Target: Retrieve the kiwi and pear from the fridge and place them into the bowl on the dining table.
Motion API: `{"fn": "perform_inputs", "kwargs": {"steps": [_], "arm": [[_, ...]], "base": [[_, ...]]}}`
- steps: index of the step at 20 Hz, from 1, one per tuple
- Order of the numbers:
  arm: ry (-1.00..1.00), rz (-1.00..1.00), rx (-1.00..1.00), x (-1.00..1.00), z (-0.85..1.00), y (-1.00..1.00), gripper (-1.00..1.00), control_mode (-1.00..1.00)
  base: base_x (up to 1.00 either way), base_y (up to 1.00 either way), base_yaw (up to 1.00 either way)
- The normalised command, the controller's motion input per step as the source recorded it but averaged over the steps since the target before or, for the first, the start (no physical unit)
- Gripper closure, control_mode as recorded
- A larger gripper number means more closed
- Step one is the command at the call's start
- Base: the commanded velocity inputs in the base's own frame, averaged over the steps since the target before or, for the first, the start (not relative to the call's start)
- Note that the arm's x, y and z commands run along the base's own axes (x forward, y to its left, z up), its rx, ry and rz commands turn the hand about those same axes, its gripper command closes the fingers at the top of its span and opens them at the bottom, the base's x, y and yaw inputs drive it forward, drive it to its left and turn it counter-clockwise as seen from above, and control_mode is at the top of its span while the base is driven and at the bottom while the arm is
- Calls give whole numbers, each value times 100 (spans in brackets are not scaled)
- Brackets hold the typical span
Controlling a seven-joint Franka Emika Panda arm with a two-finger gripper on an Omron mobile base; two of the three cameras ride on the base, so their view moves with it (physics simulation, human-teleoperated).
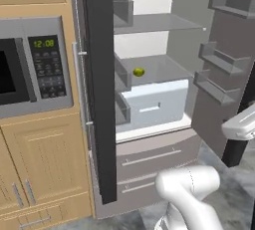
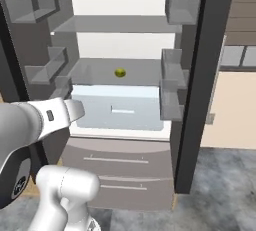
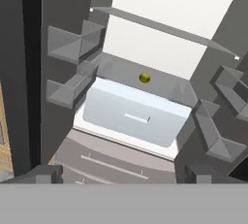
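Fingers [image 3: 118, 174] spread apart, well short of the yellow-green fruit [image 3: 144, 77] on the fridge [image 3: 160, 39] shelf.

fridge [image 2: 200, 75]: grey, black door edges, white inside | fruit [image 2: 120, 72]: yellow-green | drawer [image 2: 120, 107]: pale | microwave [image 1: 35, 67]: green clock

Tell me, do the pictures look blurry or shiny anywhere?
Left base view: soft, slightly blurry edges; the fridge inside is bright white, no glare. Right base view: evenly lit, with faint shading under the clear shelf. Hand view: tilted, and the small yellow-green fruit looks fuzzy.
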Motion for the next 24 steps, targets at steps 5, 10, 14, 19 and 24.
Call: {"fn": "perform_inputs", "kwargs": {"steps": [5,10,14,19,24], "arm": [[0,0,0,0,0,0,-100,100],[0,0,0,0,0,0,-100,100],[0,0,0,0,0,0,-100,100],[0,0,0,0,0,0,-100,100],[0,0,0,0,0,0,-100,100]], "base": [[23,-4,18],[43,10,9],[9,-4,5],[17,-9,3],[40,-21,8]]}}
